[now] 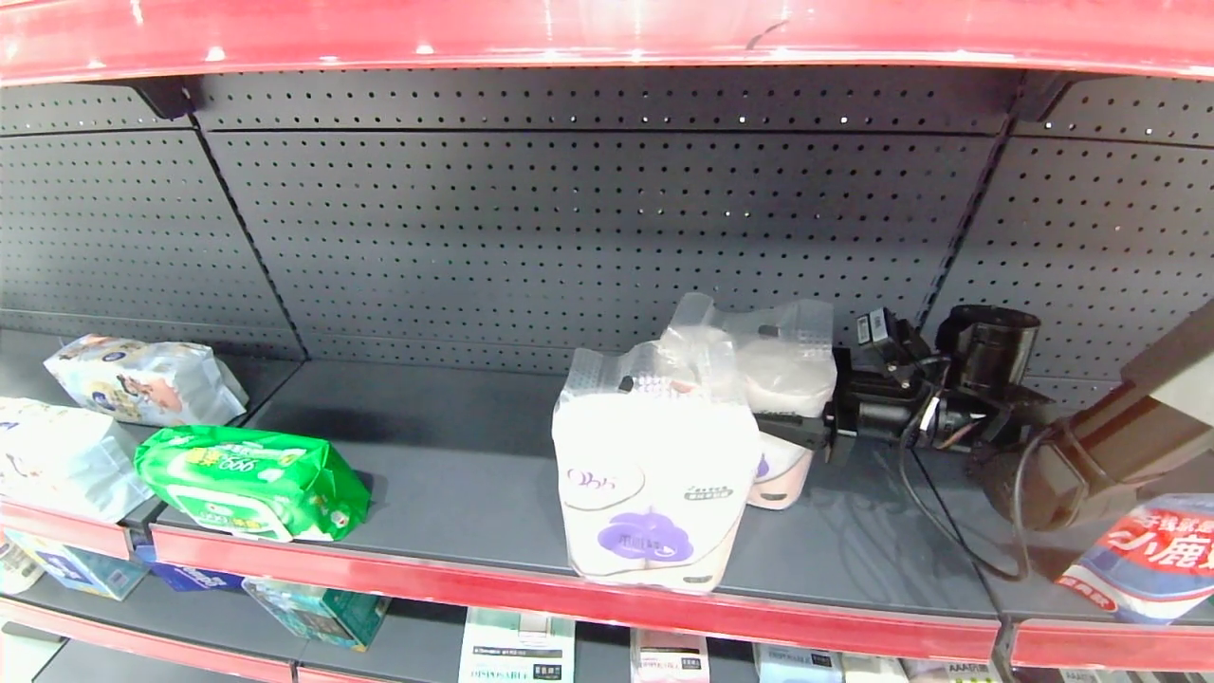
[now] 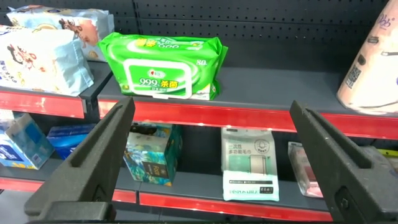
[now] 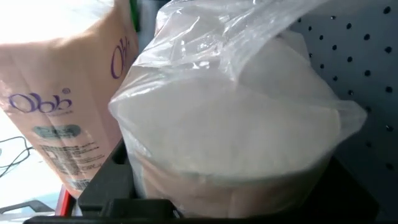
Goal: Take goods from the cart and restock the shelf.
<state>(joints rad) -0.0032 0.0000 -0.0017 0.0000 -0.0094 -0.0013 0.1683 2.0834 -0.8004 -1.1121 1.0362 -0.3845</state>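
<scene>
Two roll packs stand on the shelf (image 1: pixel 455 493): the front pack (image 1: pixel 654 484) at its red lip, the rear pack (image 1: pixel 787 398) just behind, clamped in the right claw (image 1: pixel 806 432). The left claw (image 2: pixel 212 106) gapes empty before the shelf front; letting go, and likely more restocking, remains.

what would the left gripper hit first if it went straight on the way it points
Likely the red shelf edge, just under the green wipes: the open left gripper is aimed at that strip from in front. Depth is hard to judge, but nothing shows in between.
</scene>
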